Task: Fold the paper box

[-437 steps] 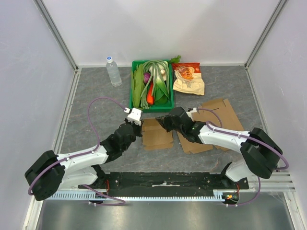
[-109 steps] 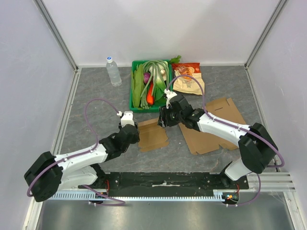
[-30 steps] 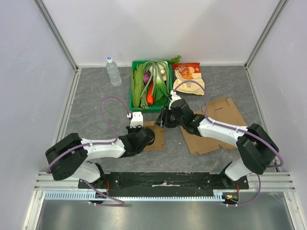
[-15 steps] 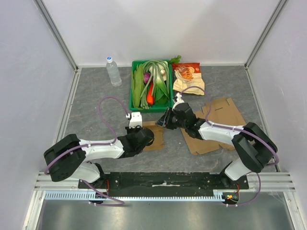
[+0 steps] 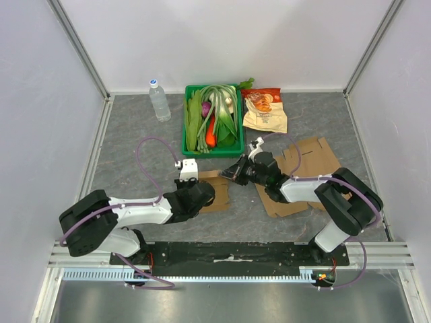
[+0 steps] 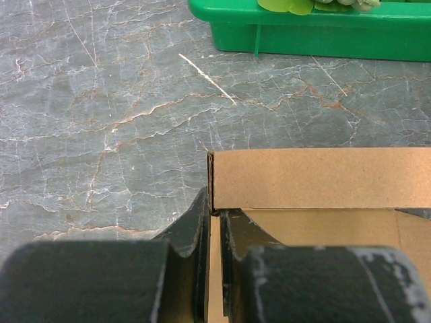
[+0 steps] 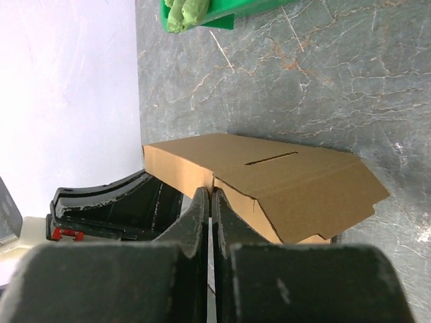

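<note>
The left gripper [image 6: 214,215] pinches an upright wall of the paper box [image 6: 316,178]; the right gripper [image 7: 210,195] is clamped on its upper-right corner. The box sits mid-frame in the top view, below the green crate [image 5: 210,153]. It looks light, thin and easily creased, so grips belong beside the fold lines.

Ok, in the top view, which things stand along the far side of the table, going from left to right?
water bottle → green crate with vegetables → snack bag
</note>
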Robot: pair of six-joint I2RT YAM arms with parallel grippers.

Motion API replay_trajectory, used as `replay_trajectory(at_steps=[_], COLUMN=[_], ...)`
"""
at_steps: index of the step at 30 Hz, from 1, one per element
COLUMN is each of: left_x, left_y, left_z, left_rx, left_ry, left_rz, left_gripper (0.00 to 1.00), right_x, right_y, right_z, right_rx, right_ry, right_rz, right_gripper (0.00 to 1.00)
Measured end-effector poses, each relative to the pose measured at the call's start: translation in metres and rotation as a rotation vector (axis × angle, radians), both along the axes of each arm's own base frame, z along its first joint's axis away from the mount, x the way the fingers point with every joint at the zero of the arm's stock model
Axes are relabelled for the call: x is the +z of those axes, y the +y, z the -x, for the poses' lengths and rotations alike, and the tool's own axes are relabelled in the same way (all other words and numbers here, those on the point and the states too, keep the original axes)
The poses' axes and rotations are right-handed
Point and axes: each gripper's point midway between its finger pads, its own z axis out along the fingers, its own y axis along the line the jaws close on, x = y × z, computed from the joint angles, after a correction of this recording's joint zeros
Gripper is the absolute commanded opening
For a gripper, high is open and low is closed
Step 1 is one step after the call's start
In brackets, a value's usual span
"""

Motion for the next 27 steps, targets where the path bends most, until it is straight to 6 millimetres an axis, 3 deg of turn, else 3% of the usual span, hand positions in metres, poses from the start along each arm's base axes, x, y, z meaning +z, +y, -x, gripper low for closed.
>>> replay_trajectory(at_steps=[1, 3, 7, 11, 14, 19, 25, 27], left_x=[0.000, 0.001, 0.000, 0.003, 0.005, 0.001, -0.005, -0.007], left_y=[0.000, 0.000, 0.001, 0.001, 0.001, 0.005, 0.007, 0.007], left_z=[0.000, 0.000, 0.001, 0.002, 0.002, 0.005, 0.007, 0.007], left_rx=[0.001, 0.004, 0.014, 0.022, 0.028, 0.042, 0.074, 0.091], left_ry=[-0.001, -0.003, -0.001, -0.007, -0.011, 0.005, 0.032, 0.043], left_rz=[0.004, 0.011, 0.021, 0.046, 0.063, 0.059, 0.048, 0.038], left_gripper=[0.02, 0.02, 0.02, 0.02, 0.02, 0.02, 0.02, 0.02], right_x=[0.000, 0.000, -0.002, 0.013, 0.014, -0.022, -0.055, -0.060], right_y=[0.000, -0.002, -0.021, -0.040, -0.037, -0.024, -0.046, -0.050], right_z=[0.000, 0.000, 0.009, 0.018, 0.026, 0.043, 0.024, 0.018], right_rx=[0.001, 0.009, 0.052, 0.101, 0.140, 0.193, 0.103, 0.088], right_ry=[-0.001, -0.011, -0.082, -0.226, -0.301, -0.324, -0.330, -0.347], right_rz=[-0.003, 0.009, 0.158, 0.304, 0.364, 0.510, 0.693, 0.731], right_gripper=[0.50, 0.68, 0.69, 0.41, 0.28, 0.23, 0.00, 0.00])
